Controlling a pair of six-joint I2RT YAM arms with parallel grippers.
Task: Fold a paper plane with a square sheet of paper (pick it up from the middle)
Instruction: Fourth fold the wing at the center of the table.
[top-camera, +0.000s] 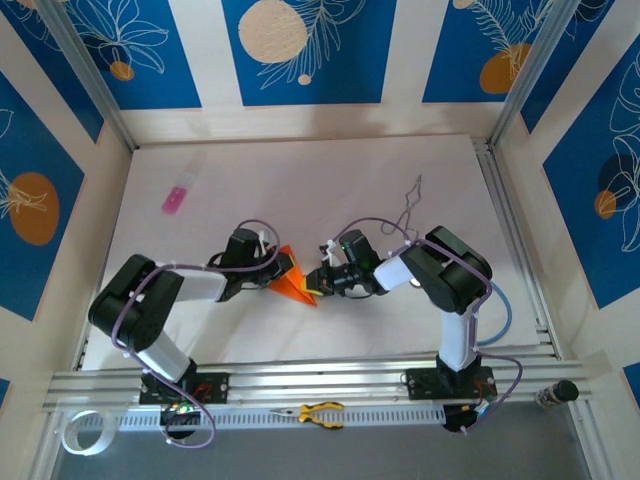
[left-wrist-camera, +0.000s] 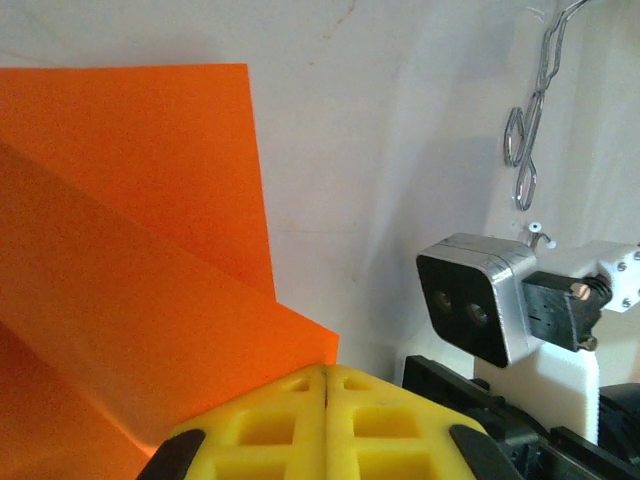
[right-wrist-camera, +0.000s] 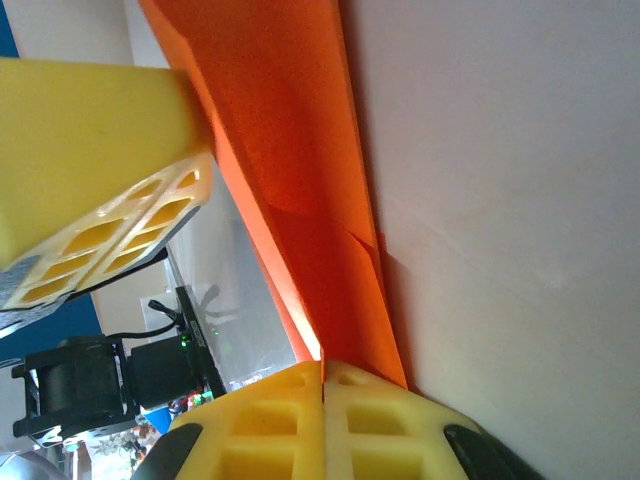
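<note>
The square sheet of paper is bright orange, folded into a narrower creased shape with a point, and held off the white table between the two arms. My left gripper is shut on its left edge. In the left wrist view the yellow jaws meet on a corner of the sheet, which spreads up and left in two overlapping layers. My right gripper pinches the opposite end. Seen from the right wrist, that gripper is shut where the folded paper runs into it.
A small pink object lies at the far left of the table. A bent wire hook lies behind the right arm. Yellow-handled pliers rest on the front rail, and a tape roll sits at the near left.
</note>
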